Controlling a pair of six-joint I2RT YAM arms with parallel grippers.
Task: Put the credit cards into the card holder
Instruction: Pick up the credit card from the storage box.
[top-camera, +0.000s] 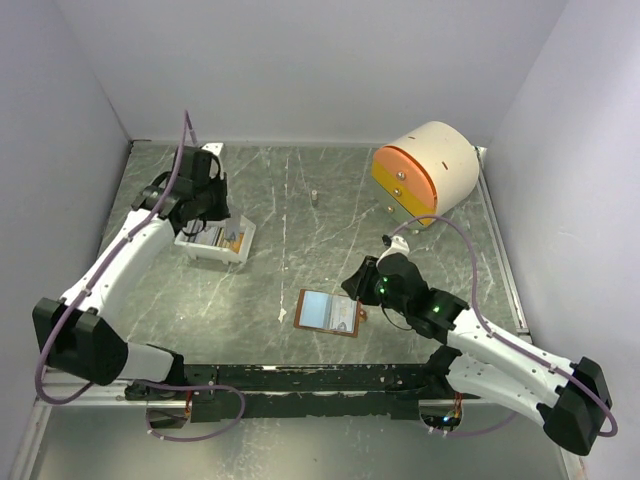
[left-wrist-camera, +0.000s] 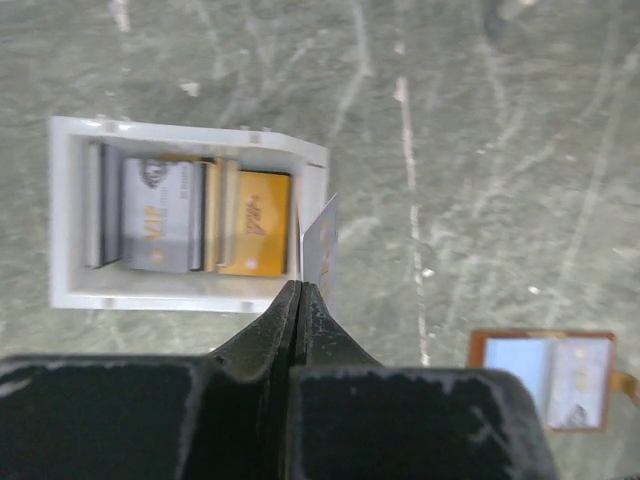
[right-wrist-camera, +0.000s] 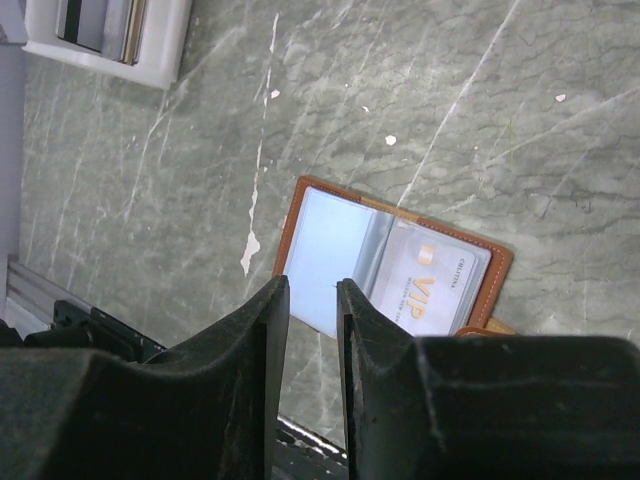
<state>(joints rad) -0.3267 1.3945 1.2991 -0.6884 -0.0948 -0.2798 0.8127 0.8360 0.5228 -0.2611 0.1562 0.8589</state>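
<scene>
**Carefully: one card pinched, the card holder well across the surface**

Nearest to me, my left claw (left-wrist-camera: 300, 288) is clenched on a credit card (left-wrist-camera: 322, 245). It grips only the card's near end, so the card stands on edge and leans right at the centre of the left wrist view. Just beyond it, in the left half of that view, sits the white tray (left-wrist-camera: 65, 220). A silver VIP card (left-wrist-camera: 160, 215) and a gold card (left-wrist-camera: 255, 222) lie flat inside it. My held card hangs over the tray's right wall. The card holder (left-wrist-camera: 515, 370) lies open in the lower right corner, well apart from the tray.

My right claw (right-wrist-camera: 313, 290), at the bottom centre of the right wrist view, is released. Its jaws stand partly apart with nothing between them, above the card holder's left pocket. The right pocket already carries a tucked card (right-wrist-camera: 430, 290).

I judge the grip to be the weak point. With so little card between my fingers, it could pivot or slip on the way across. A leaning card could also meet the pocket mouth askew and shove the card holder along the surface (top-camera: 300, 200), unless my right claw pins it down.

I see the held card edge-on, so I cannot read its face or colour, and my fingers hide how deep it sits. Whether more cards lie under the two in the tray I cannot tell. The left wrist view cuts off the card holder's strap. Farthest off, at the upper right of the overhead view, stands the drawer unit (top-camera: 425, 170).
</scene>
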